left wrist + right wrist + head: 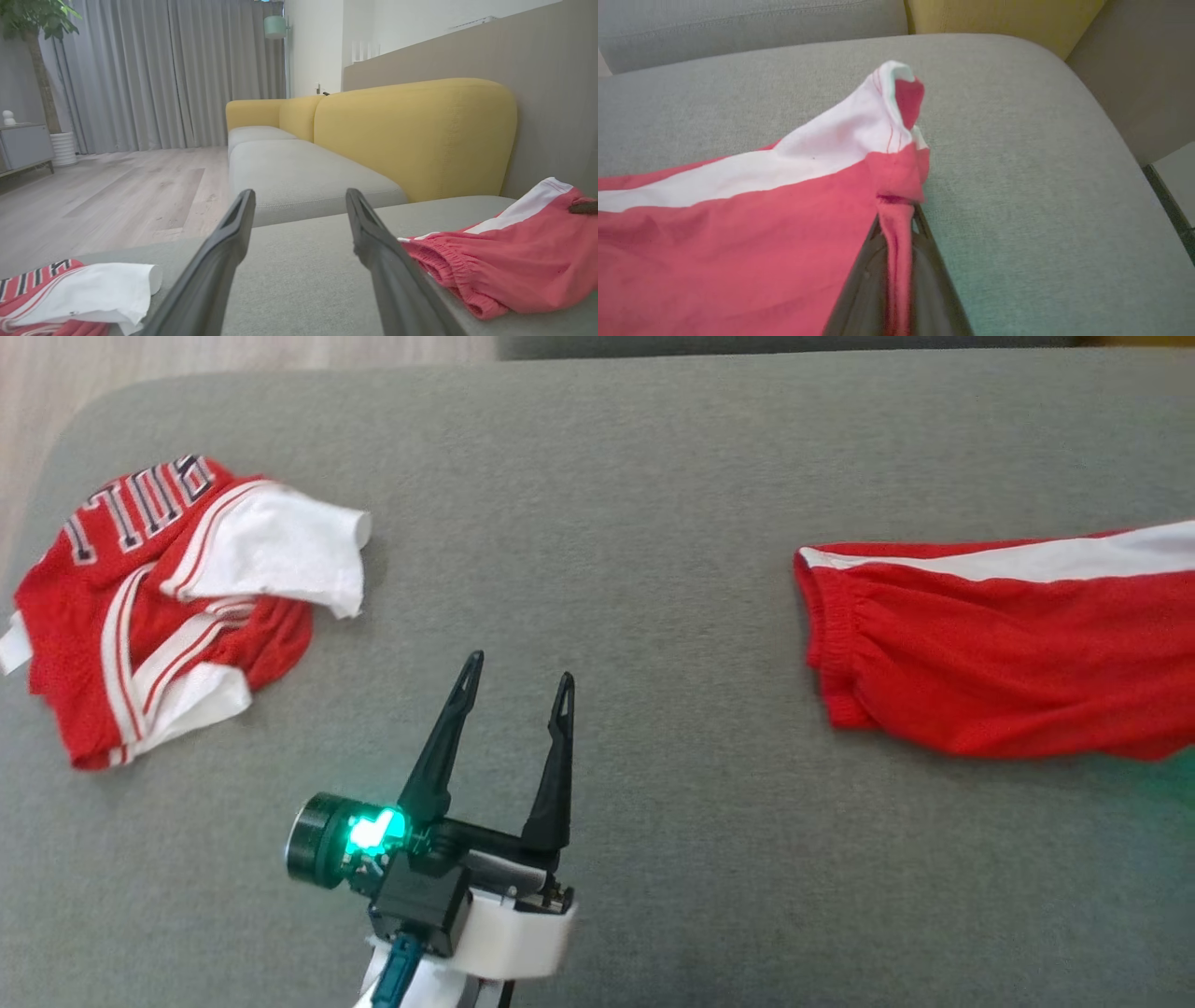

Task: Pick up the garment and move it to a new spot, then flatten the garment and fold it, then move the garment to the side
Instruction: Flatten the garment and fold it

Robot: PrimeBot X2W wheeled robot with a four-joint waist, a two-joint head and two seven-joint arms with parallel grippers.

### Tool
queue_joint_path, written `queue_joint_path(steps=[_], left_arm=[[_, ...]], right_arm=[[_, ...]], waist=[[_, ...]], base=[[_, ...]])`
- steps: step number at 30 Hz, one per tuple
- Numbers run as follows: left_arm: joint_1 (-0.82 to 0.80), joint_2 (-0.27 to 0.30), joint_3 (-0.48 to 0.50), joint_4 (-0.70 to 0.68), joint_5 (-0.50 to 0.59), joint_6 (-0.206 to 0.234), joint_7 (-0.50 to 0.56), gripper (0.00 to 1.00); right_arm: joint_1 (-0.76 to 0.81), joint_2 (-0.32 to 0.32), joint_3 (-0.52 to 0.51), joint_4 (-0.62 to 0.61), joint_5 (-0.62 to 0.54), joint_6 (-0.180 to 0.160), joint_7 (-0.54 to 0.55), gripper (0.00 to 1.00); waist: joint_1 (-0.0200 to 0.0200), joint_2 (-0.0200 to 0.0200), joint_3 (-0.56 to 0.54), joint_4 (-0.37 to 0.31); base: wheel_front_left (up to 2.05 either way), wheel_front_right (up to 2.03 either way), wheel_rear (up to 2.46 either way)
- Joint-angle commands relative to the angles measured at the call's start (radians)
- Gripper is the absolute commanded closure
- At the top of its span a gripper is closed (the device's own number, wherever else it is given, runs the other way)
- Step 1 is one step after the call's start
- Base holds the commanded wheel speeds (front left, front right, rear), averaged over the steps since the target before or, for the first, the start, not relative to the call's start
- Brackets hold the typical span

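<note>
Head view. Red shorts (990,663) with a white side stripe lie at the robot's right on the grey seat cushion (635,504), elastic waistband toward the centre and the far end running off the picture's right edge. A crumpled red-and-white basketball jersey (159,607) lies at the cushion's left, well apart from the shorts. The left gripper (520,669) hovers between the two garments, nearer the jersey, fingers spread wide, holding nothing and touching neither.

Right wrist view. The right gripper (899,219) is closed on a pinched fold of red fabric at the shorts' hem corner, just below where the white stripe ends, and the corner stands up from the cushion.

Left wrist view. Beyond the cushion stand a yellow sofa backrest (411,135), a wooden floor (117,196), grey curtains (163,70) and a potted plant (32,28).
</note>
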Motion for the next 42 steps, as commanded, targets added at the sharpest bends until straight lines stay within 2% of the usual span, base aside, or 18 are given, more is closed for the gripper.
queue_joint_path(steps=[1,7,14,19,24,25,26,29,33,37,42], left_arm=[[-0.007,-0.013,0.043,-0.027,0.012,-0.01,-0.005,0.0],[0.017,-0.031,0.058,-0.008,0.021,-0.04,-0.005,0.0],[0.029,-0.052,0.067,0.012,0.027,-0.066,-0.005,0.0],[0.026,-0.064,0.074,0.016,0.029,-0.077,-0.005,0.0],[0.015,-0.073,0.071,0.029,0.025,-0.09,-0.005,0.0],[0.015,-0.074,0.07,0.032,0.024,-0.092,-0.005,0.0],[0.015,-0.075,0.07,0.034,0.022,-0.094,-0.005,0.0],[0.024,-0.077,0.074,0.042,0.017,-0.096,-0.005,0.0],[0.042,-0.078,0.084,0.049,0.015,-0.096,-0.005,0.0],[0.069,-0.078,0.097,0.045,0.016,-0.092,-0.005,0.0],[0.125,-0.079,0.13,0.045,0.021,-0.077,-0.005,0.0]], right_arm=[[-0.024,-0.032,-0.003,-0.028,0.005,0.007,0.003,1.0],[-0.054,0.011,0.003,-0.156,0.023,0.007,0.048,1.0],[-0.029,0.098,0.004,-0.373,0.027,0.007,0.109,1.0],[-0.006,0.2,0.008,-0.497,0.015,0.007,0.151,1.0],[0.02,0.324,0.027,-0.532,-0.012,0.007,0.193,1.0],[0.027,0.346,0.027,-0.535,-0.017,0.007,0.197,0.19],[0.034,0.365,0.025,-0.538,-0.021,0.007,0.199,0.0],[0.053,0.385,0.012,-0.568,-0.039,0.007,0.192,0.0],[0.1,0.353,-0.055,-0.622,-0.073,0.007,0.152,0.0],[0.191,0.295,-0.16,-0.665,-0.14,0.007,0.076,0.0],[0.35,0.29,-0.268,-0.713,-0.204,0.007,-0.062,0.0]], waist=[[0.0001,0.0,-0.023,-0.034],[0.0001,0.0,-0.058,-0.08],[0.0001,0.0,-0.077,-0.088],[0.0001,0.0,-0.062,-0.069],[0.0001,0.0,-0.048,-0.034],[0.0001,0.0,-0.049,-0.028],[0.0001,0.0,-0.052,-0.024],[0.0001,0.0,-0.07,-0.019],[0.0001,0.0,-0.115,-0.023],[0.0001,0.0,-0.167,-0.03],[0.0001,0.0,-0.236,-0.045]], base=[[0.0,0.0,0.0],[0.0,0.0,0.0],[0.0,0.0,0.0],[0.0,0.0,0.0],[0.0,0.0,0.0],[0.0,0.0,0.0],[0.0,0.0,0.0],[0.0,0.0,0.0],[0.0,0.0,0.0],[0.0,0.0,0.0],[0.0,0.0,0.0]])
